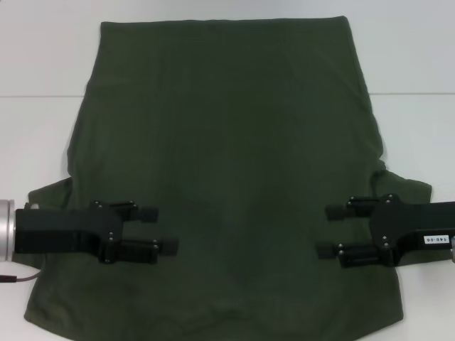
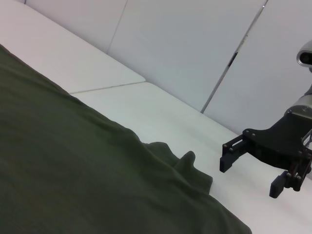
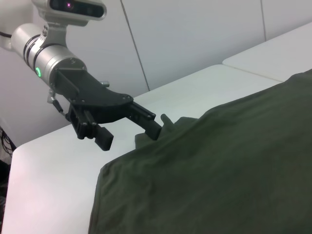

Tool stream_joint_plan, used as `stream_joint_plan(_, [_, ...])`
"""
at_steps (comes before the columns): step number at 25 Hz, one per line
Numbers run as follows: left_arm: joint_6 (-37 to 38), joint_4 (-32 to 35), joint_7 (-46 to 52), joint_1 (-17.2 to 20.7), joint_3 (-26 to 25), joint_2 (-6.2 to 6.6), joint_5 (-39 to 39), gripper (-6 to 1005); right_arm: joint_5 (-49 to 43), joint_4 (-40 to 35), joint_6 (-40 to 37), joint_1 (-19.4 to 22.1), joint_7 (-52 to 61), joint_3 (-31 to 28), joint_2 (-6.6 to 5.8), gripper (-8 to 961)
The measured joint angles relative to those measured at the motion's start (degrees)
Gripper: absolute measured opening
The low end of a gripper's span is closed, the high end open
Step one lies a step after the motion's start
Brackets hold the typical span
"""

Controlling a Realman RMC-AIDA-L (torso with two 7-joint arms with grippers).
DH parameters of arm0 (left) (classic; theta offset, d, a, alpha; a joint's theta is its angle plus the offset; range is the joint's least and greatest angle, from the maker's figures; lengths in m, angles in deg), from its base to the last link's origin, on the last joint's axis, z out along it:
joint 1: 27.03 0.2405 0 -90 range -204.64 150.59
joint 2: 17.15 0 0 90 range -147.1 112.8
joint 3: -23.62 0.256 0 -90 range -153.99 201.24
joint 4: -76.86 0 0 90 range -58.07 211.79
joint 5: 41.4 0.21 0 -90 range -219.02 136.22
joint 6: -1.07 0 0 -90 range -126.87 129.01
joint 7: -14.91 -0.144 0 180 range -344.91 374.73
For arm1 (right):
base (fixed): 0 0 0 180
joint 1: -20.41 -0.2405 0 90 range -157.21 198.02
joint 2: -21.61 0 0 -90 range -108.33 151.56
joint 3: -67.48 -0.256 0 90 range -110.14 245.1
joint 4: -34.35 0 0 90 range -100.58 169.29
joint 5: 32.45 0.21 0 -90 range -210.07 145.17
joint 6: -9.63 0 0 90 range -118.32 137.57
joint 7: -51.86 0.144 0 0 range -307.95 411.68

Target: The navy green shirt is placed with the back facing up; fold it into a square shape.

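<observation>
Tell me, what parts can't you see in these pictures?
- Near hem of the navy green shirt: cut off by the head view's bottom edge.
- Cloth beneath the open left gripper and open right gripper: covered by them.
- Table under the shirt: hidden in every view.

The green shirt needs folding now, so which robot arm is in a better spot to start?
Neither clearly: the left gripper and right gripper both hang open over the navy green shirt, each near its own sleeve. Probably both start together.
</observation>
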Motion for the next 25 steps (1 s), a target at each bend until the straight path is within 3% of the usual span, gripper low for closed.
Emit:
stream_joint_plan(19, [-0.01, -0.14, 0.35, 0.43, -0.51, 0.12, 0.08, 934, 0.05, -0.18, 0.13, -0.71, 0.94, -0.36, -0.16, 828])
stream_joint_plan(23, [-2.31, -0.16, 5.70, 0.05, -3.20, 0.20, -0.01, 934, 0.07, -0.10, 2.90, -1.90, 7.79, -3.96, -0.25, 827])
stream_joint_plan(25, [-3.39, -0.11, 10.27, -0.09, -4.24, 0.68, 0.00, 934, 0.11, -0.06, 4.44, -3.28, 14.12, -6.03, -0.93, 826])
